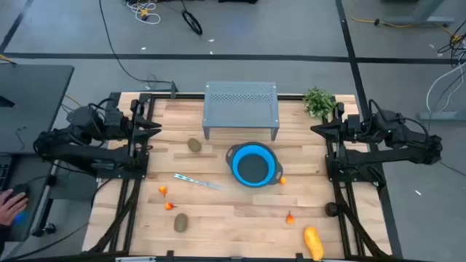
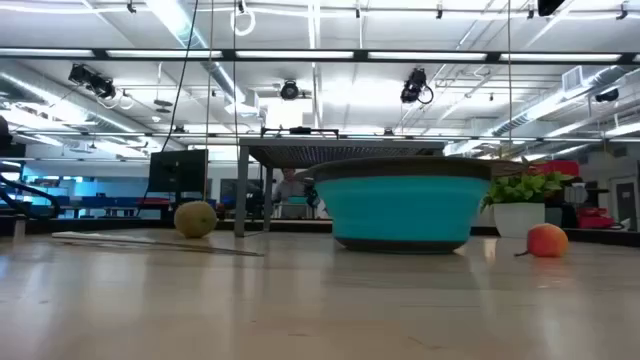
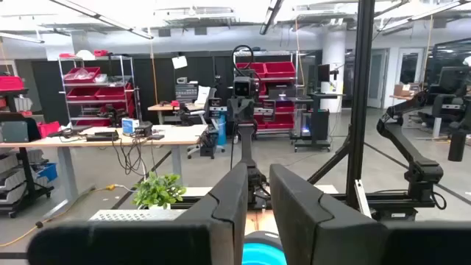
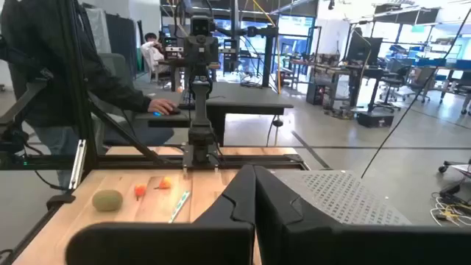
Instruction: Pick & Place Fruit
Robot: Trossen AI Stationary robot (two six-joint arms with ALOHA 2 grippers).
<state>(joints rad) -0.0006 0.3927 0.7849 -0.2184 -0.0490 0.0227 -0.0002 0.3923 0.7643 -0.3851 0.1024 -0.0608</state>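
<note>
From the high view, the left gripper (image 1: 156,128) is waiting over the left edge of the bench (image 1: 233,218) and the right gripper (image 1: 317,128) over the right edge, neither holding anything. A blue bowl (image 1: 253,164) is sitting at the bench's middle, just in front of a grey perforated stand (image 1: 242,106) at the far edge. One kiwi (image 1: 194,145) is lying between the stand and the left edge, and a second kiwi (image 1: 180,222) is lying near the front-left corner. The yellow-orange fruit (image 1: 313,242) is resting at the front-right corner. Four tiny red-orange fruits are scattered about: two toward the front left (image 1: 162,191) (image 1: 170,206), one touching the bowl's right side (image 1: 282,180), one toward the front right (image 1: 290,217). A silvery stick (image 1: 197,180) is lying left of the bowl, and a leafy plant (image 1: 318,101) is standing at the far-right corner.

In the low view, the bowl (image 2: 402,209) is filling the middle, with a kiwi (image 2: 195,218) to one side and a red-orange fruit (image 2: 546,241) to the other.

In the left wrist view, the left arm's jaws are standing slightly parted, a narrow gap showing between the fingers (image 3: 294,213).

In the right wrist view, the right arm's jaws are pressing together, fingers (image 4: 237,202) closed on nothing. A person (image 4: 51,73) is sitting beyond the bench.
</note>
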